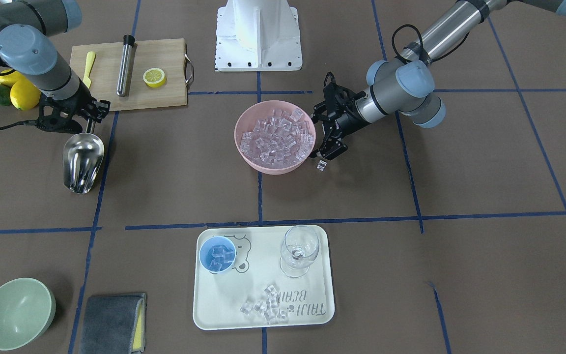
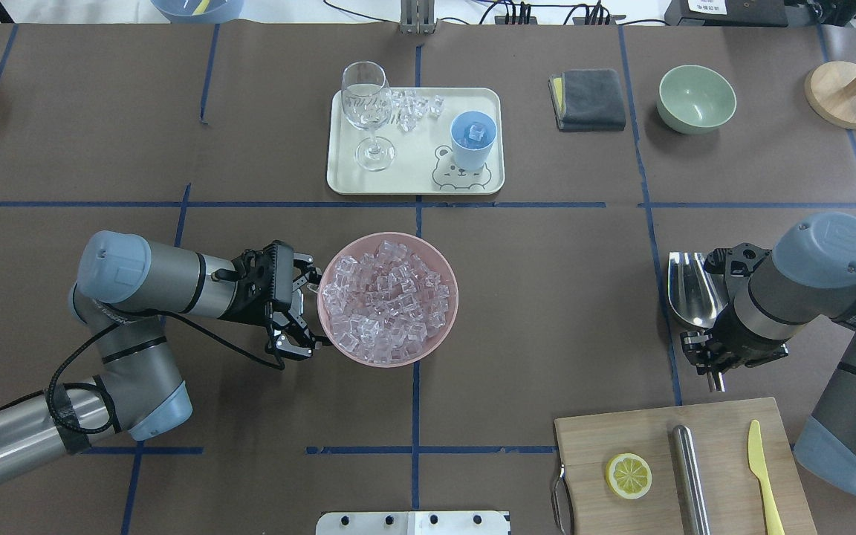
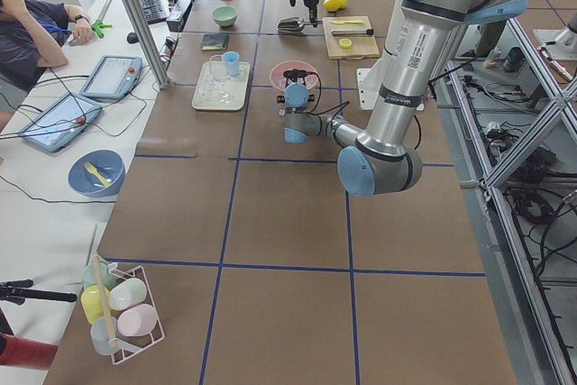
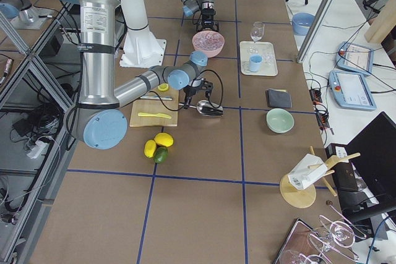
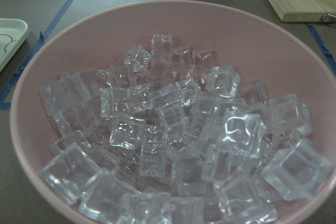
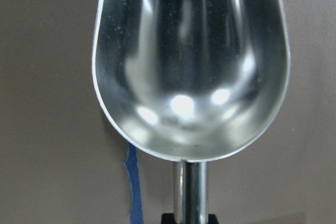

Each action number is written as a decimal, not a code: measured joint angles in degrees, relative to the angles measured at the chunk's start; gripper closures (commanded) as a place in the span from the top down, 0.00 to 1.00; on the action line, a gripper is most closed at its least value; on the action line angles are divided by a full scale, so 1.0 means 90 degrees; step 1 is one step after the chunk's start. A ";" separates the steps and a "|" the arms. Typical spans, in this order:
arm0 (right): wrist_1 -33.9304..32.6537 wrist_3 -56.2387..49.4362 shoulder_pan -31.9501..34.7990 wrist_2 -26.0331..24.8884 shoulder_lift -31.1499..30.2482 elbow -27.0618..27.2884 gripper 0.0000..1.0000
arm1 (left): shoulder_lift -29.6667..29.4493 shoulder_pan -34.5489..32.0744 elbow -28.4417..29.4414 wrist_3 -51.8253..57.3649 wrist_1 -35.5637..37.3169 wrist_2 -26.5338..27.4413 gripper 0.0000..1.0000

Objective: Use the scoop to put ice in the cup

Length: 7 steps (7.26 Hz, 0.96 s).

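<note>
The steel scoop (image 1: pixel 84 160) is empty, lying on the table at my right side; it also shows in the overhead view (image 2: pixel 688 293) and the right wrist view (image 6: pixel 189 51). My right gripper (image 2: pixel 704 351) is opening around its thin handle. Ice (image 2: pixel 383 301) fills a pink bowl (image 2: pixel 443 327); the left wrist view shows the ice (image 5: pixel 173 129) close up. My left gripper (image 2: pixel 313 312) is open, fingers spread beside the bowl's rim. The light-blue cup (image 1: pixel 217 253) stands on a cream tray (image 1: pixel 322 314) with a few cubes inside.
Loose cubes (image 1: pixel 266 307) and a stemmed glass (image 1: pixel 298 250) share the tray. One cube (image 1: pixel 321 165) lies on the table under my left gripper. A cutting board (image 2: pixel 725 505) with lemon half, steel cylinder and knife is near my right arm. A green bowl (image 1: pixel 15 314) and grey cloth (image 1: pixel 113 324) sit beyond.
</note>
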 measured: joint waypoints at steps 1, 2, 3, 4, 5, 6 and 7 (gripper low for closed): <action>0.0005 0.0008 0.0000 -0.0027 0.0003 -0.0003 1.00 | 0.0000 0.0003 0.0000 0.0000 0.0000 -0.0001 1.00; 0.0006 0.0016 0.0000 -0.0072 0.0012 -0.0004 1.00 | 0.0000 0.0005 0.0000 0.0000 0.0000 -0.0002 1.00; 0.0005 0.0010 0.0022 -0.0109 0.0038 0.0022 1.00 | 0.0000 0.0003 0.0000 0.0000 0.0000 -0.0002 1.00; -0.0009 -0.0008 0.0158 -0.0128 0.0100 0.0070 1.00 | 0.0000 -0.0006 0.0000 0.0000 0.0000 -0.0003 1.00; -0.0038 -0.0104 0.0429 -0.0132 0.0175 0.0114 1.00 | 0.0000 -0.0024 -0.0005 -0.0002 -0.0002 -0.0003 1.00; -0.0068 -0.0498 0.0804 -0.0114 0.0216 0.0148 1.00 | 0.0000 -0.0061 -0.0012 -0.0009 -0.0006 -0.0003 1.00; -0.0093 -0.1269 0.1259 -0.0072 0.0207 0.0151 1.00 | 0.0016 -0.0123 -0.0020 -0.0011 -0.0007 -0.0007 1.00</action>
